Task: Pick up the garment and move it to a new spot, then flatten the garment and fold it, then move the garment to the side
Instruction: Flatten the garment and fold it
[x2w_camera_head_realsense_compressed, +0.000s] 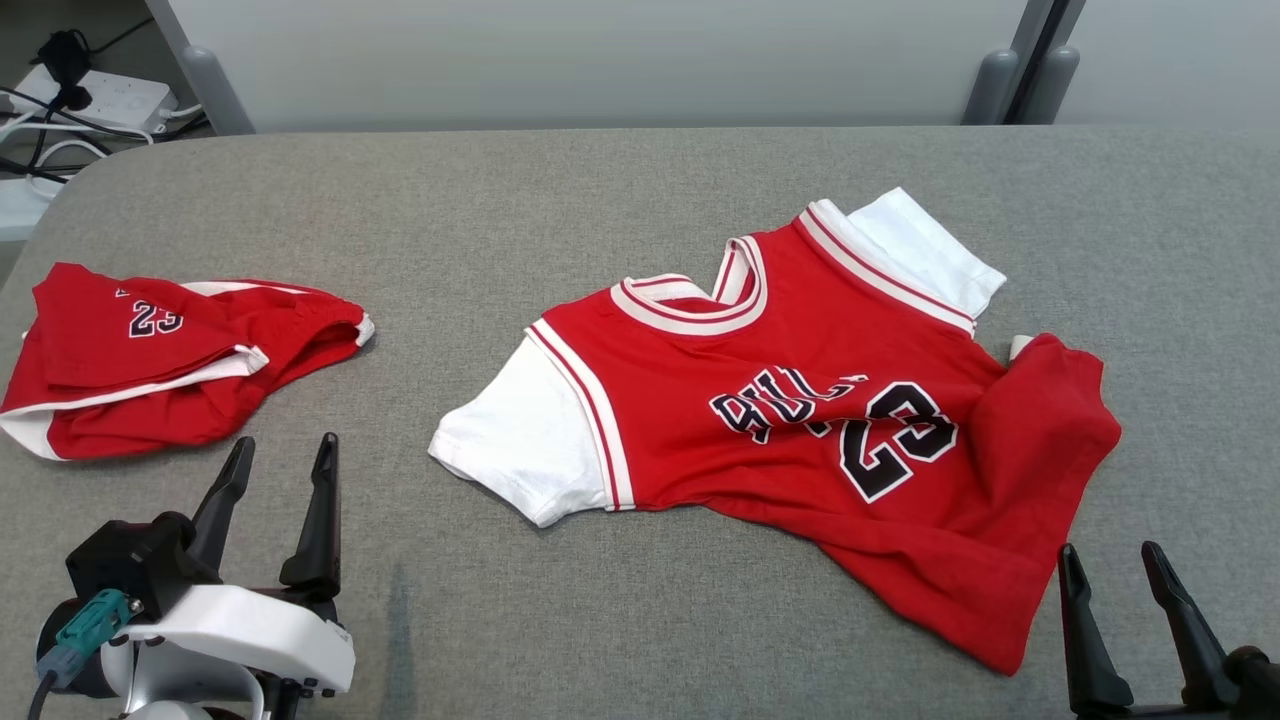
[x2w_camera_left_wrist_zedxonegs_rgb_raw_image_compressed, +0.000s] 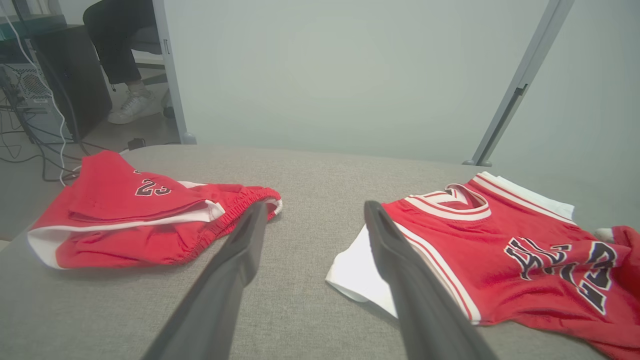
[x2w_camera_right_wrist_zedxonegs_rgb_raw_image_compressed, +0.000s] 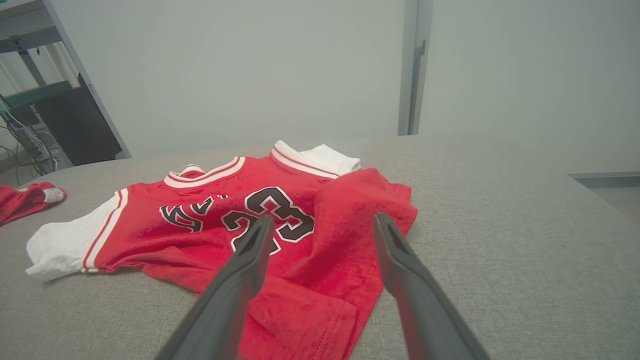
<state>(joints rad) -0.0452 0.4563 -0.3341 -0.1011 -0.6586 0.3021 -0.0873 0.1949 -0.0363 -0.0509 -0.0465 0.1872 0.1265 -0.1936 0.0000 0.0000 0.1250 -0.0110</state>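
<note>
The garment (x2w_camera_head_realsense_compressed: 800, 420) is a red number 23 jersey with white sleeves, lying rumpled right of the table's middle, its right hem folded over onto itself. The left wrist view shows the jersey (x2w_camera_left_wrist_zedxonegs_rgb_raw_image_compressed: 505, 250) to the right, and in the right wrist view the jersey (x2w_camera_right_wrist_zedxonegs_rgb_raw_image_compressed: 240, 220) lies straight ahead. My left gripper (x2w_camera_head_realsense_compressed: 283, 455) hovers open at the lower left, between the shorts and the jersey's white sleeve. At the lower right my right gripper (x2w_camera_head_realsense_compressed: 1112, 560) stands open just off the jersey's lower right corner. Neither holds anything.
Folded red shorts (x2w_camera_head_realsense_compressed: 150, 355) marked 23 lie at the table's left edge. The grey fabric table (x2w_camera_head_realsense_compressed: 620, 200) has a rounded far left corner. A power strip and cables (x2w_camera_head_realsense_compressed: 90, 95) lie on the floor beyond it. A seated person's foot (x2w_camera_left_wrist_zedxonegs_rgb_raw_image_compressed: 131, 106) shows in the left wrist view.
</note>
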